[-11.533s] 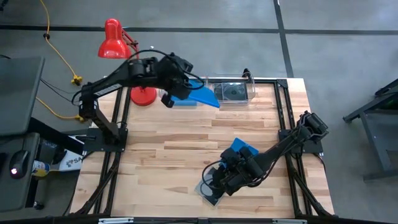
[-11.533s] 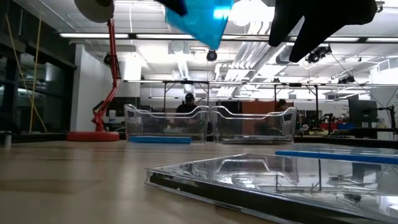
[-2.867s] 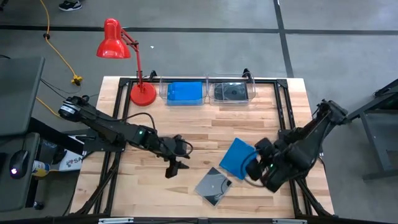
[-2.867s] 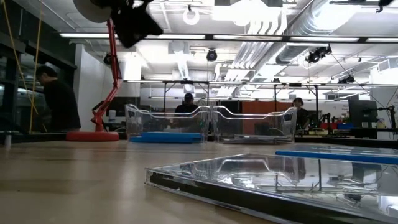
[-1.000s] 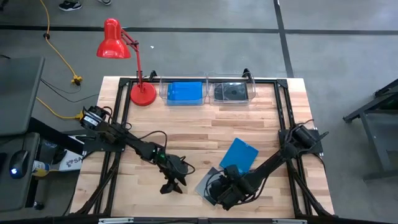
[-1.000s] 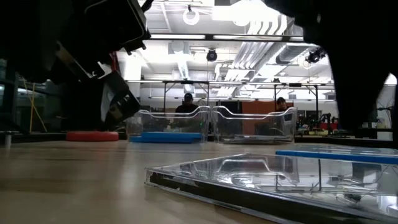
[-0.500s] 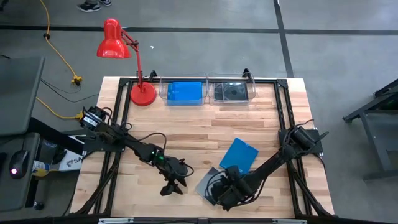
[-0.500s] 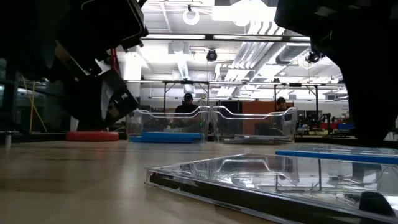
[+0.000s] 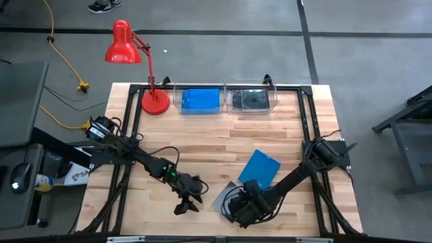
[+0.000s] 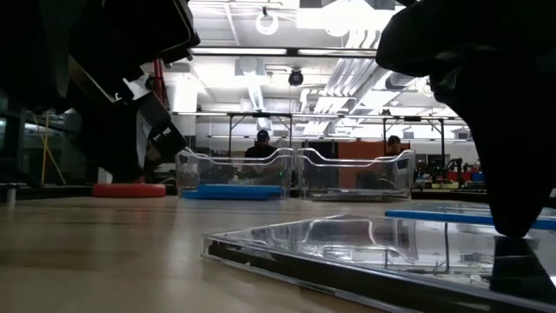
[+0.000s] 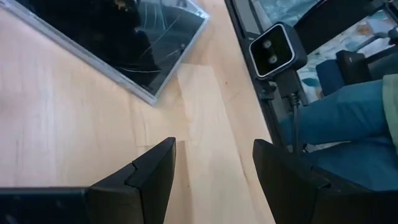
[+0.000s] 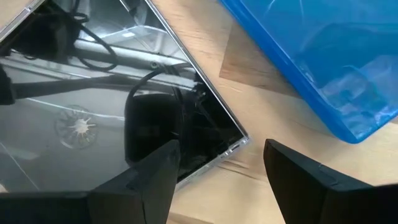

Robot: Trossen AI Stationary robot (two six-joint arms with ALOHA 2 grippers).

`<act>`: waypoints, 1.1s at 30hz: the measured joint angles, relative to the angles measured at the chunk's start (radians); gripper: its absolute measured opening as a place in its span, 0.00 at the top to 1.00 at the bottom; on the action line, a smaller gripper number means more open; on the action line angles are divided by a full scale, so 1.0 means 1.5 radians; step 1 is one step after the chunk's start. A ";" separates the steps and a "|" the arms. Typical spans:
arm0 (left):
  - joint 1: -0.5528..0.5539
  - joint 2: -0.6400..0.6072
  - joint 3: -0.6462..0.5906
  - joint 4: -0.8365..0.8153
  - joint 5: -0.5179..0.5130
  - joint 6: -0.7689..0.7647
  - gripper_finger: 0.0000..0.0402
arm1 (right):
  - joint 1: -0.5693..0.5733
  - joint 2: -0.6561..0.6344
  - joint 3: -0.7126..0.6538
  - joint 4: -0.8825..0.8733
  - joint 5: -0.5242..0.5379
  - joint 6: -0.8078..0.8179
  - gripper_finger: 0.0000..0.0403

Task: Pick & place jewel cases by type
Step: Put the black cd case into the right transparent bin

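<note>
**Both Pincers Low at the Desk's Near Edge**

Worked at a wooden desk (image 9: 202, 145). Right pincer (image 9: 237, 206) lowered over the grey case (image 9: 223, 198), lying flat on the near part of the desk; fingers spread wide apart, gripping nothing, as seen in the right wrist view with one finger (image 12: 140, 180) over the dark case surface (image 12: 93, 112) and the other beyond its corner. Blue case (image 9: 260, 169) lying flat just beside the grey one, on its far right side, one corner close to or overlapping it; cannot tell which. In the right wrist view, blue case (image 12: 311, 68) lying just past the grey corner.

Left pincer (image 9: 185, 204) set low on the desk near the grey case, to its left, fingers parted and empty; in the left wrist view, the gap between the fingers (image 11: 149, 174) showing bare wood, with a corner of the grey case (image 11: 124, 43) ahead.

Two clear bins along the far edge: left bin (image 9: 198, 100) holding blue cases, right bin (image 9: 250, 100) holding grey ones. Red lamp (image 9: 135, 61) standing at the far left corner.

In the low view, grey case (image 10: 347, 248) flat in the foreground, bins (image 10: 295, 174) behind.
</note>
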 joint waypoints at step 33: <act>-0.011 0.099 0.004 0.098 -0.077 -0.258 0.47 | -0.068 0.003 -0.001 0.071 0.046 -0.047 0.45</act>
